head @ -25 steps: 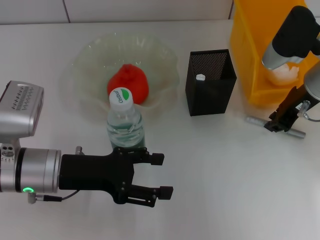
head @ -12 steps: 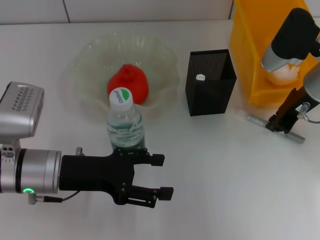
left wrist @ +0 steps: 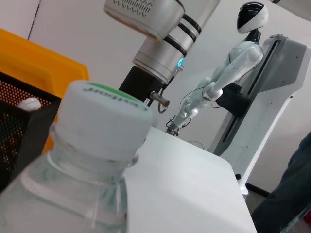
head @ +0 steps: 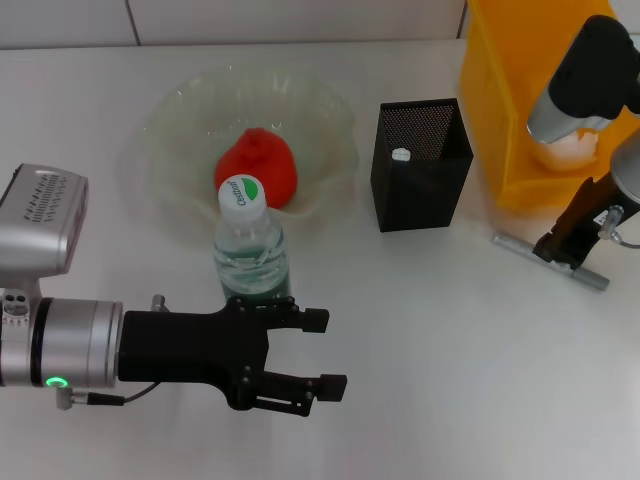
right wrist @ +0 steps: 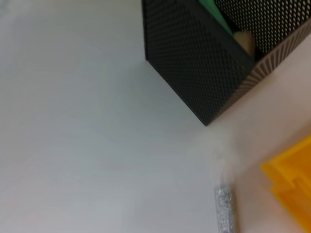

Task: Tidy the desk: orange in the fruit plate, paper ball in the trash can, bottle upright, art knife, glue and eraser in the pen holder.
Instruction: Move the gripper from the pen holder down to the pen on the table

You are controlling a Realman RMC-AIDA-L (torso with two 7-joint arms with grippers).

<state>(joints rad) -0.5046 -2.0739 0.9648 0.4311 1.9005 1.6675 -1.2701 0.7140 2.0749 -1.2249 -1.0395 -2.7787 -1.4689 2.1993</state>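
Robotics lab: white humanoid robot (left wrist: 243,43) on stand (left wrist: 272,111), plain white table (left wrist: 189,184)

Right gripper (head: 562,243) covers the middle of the art knife (head: 512,243); whether its fingers clamp it cannot be told. Trash can (head: 510,90) is cut by the head view's upper edge. Pen holder (right wrist: 204,68) contents are only partly visible.

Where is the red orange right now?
In the head view the orange sits in the clear fruit plate on the robot's left side of the desk, just behind the upright bottle.
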